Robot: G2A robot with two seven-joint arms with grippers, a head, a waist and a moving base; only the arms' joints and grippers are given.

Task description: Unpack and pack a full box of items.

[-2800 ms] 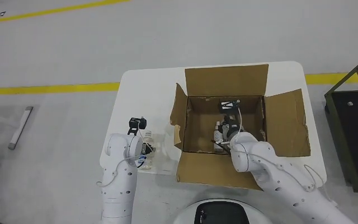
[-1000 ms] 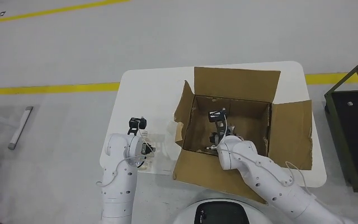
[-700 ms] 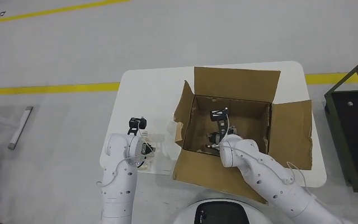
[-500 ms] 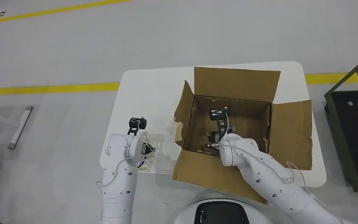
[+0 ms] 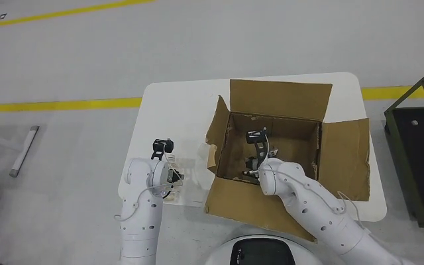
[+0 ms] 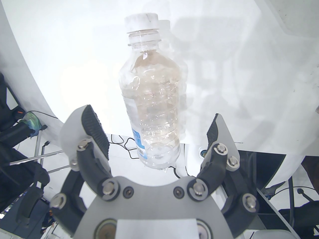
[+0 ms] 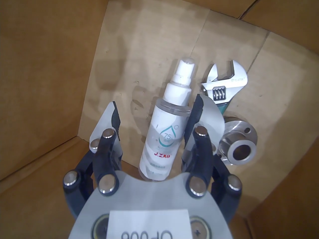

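An open cardboard box [image 5: 285, 89] stands on the white table [image 5: 179, 106]. My right gripper [image 7: 155, 103] hangs inside it, open, with its fingers on either side of a white spray bottle [image 7: 162, 135] lying on the box floor. One finger [image 7: 197, 115] is close against the bottle. An adjustable wrench [image 7: 224, 85] and a metal flange [image 7: 239, 143] lie beside the bottle. My left gripper [image 6: 152, 115] is open over a clear water bottle [image 6: 152, 100] lying near the table's left edge, its fingers apart from it.
The box flaps are spread open; the right flap [image 5: 344, 156] covers the table's right side and the front flap [image 5: 235, 195] lies toward me. A dark green stand [image 5: 407, 132] is off the table at the far right. Bare table lies behind the left arm.
Since 2.8 s ago the box has turned and slid a little to the right, and my right gripper has shifted left inside it. The left arm has stayed still.
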